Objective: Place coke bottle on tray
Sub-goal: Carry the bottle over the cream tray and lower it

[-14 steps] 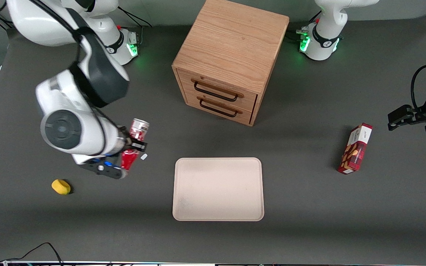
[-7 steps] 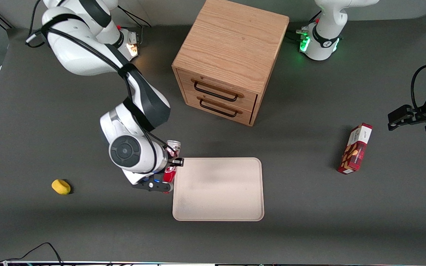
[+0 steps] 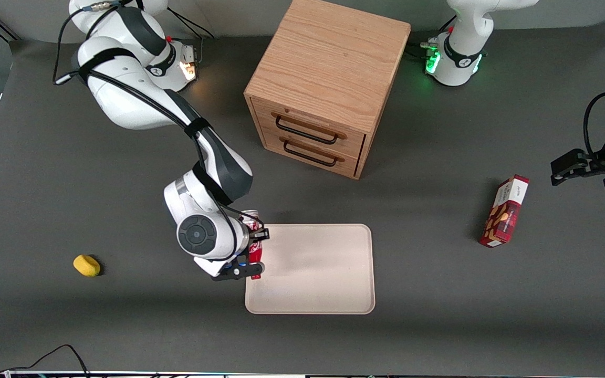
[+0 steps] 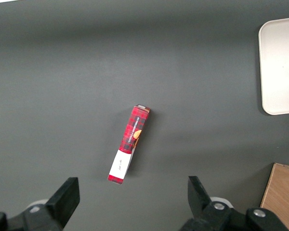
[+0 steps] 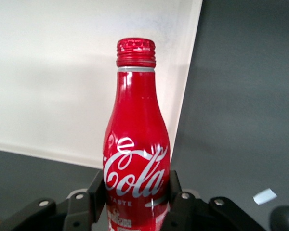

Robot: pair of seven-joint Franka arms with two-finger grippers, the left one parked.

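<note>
Hand [image 5: 137, 192] clamped on red "Coca-Cola" coke bottle [image 5: 136, 144] above tray [image 3: 323, 273] edge

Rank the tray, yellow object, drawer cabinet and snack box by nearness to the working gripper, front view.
The gripper holds the coke bottle over the tray's edge.
1. Tray, directly beneath.
2. Drawer cabinet, farther from the camera.
3. Yellow object, toward the working arm's end.
4. Snack box, toward the parked arm's end.

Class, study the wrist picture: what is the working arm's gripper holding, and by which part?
The gripper holds the coke bottle by its lower body, jaws pressed on either side, at the tray edge.
</note>
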